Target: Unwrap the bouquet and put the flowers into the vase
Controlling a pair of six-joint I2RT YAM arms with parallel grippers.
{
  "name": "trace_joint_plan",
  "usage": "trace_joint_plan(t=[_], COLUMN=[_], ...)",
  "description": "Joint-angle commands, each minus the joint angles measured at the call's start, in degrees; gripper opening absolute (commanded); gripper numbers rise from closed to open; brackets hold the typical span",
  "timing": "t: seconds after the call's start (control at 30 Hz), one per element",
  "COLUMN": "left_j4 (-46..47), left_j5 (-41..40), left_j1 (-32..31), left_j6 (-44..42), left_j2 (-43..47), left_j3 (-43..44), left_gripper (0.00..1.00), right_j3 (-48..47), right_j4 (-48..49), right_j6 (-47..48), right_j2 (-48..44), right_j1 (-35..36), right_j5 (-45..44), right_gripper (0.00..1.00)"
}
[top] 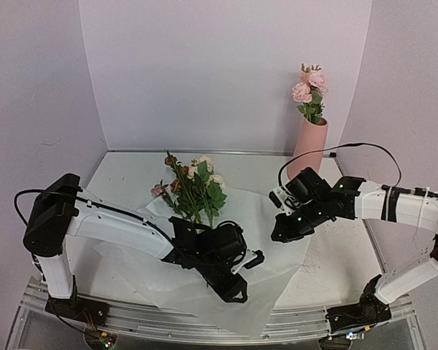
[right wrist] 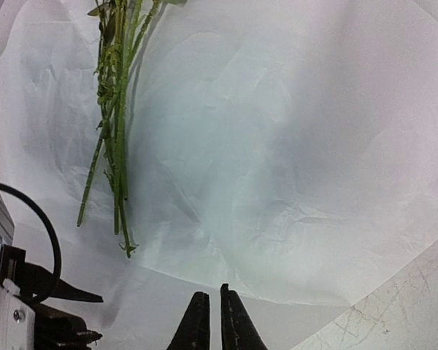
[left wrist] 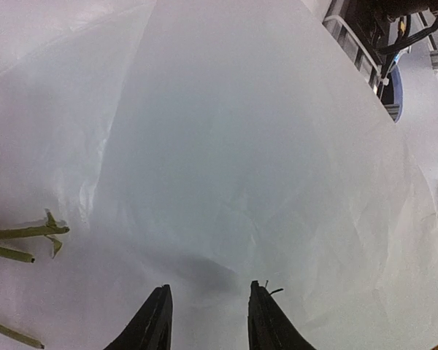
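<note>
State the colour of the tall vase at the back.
The vase is plain pink, best seen in the top external view.

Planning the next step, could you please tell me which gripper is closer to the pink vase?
Right. The right gripper hovers over the right edge of the paper, just on the near side of the vase; the left gripper is farther away, over the paper's near part.

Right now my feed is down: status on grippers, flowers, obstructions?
Left gripper open, empty. Right gripper shut, empty. Flowers lying on opened paper. Pink roses occupy vase.
</note>
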State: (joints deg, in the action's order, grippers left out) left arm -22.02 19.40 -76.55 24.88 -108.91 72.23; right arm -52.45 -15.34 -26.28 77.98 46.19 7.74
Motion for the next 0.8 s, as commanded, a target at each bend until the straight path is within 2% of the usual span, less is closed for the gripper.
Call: trace_joint_plan(t=[0.0,0.23,0.47,0.6,0.63,0.73,0.77], left_j4=[0.8,1.6,1.6,1.4,1.4,1.2,0.9], left_j5=[-1.2,-6.6,-18.3,-22.2,-22.6,-26.8,-28.8], left_j1=[-0.2,-0.1,1.0,7.1,8.6,11.9,12.5], left_j6=[0.3,-0.9,1.0,5.3,6.1,8.6,9.0], left_j2=[-3.1,-6.4,5.9,13.0,14.4,17.5,18.0], left_j3=[2.1,2.2,0.2,-3.0,-3.9,-5.9,-6.0], left_gripper=[0.37,0.37,0.41,0.45,0.48,0.69,0.71], right_j3=[0.6,1.9,1.8,0.7,0.5,-0.6,-1.1], right_j4=[-0.5,1.8,3.9,5.6,6.1,7.6,8.2], right_j6=[-1.3,-2.6,-3.1,-3.2,-3.3,-3.5,-3.6], right_j2=[0.9,1.4,1.2,2.4,2.9,4.1,4.5], right_j1=[-0.1,-0.1,-0.1,-0.1,-0.1,-0.1,-0.1], right_j5=[-2.8,-4.7,-4.8,-3.7,-3.5,-2.9,-2.7], right_gripper=[0.08,0.07,0.09,0.13,0.13,0.15,0.16])
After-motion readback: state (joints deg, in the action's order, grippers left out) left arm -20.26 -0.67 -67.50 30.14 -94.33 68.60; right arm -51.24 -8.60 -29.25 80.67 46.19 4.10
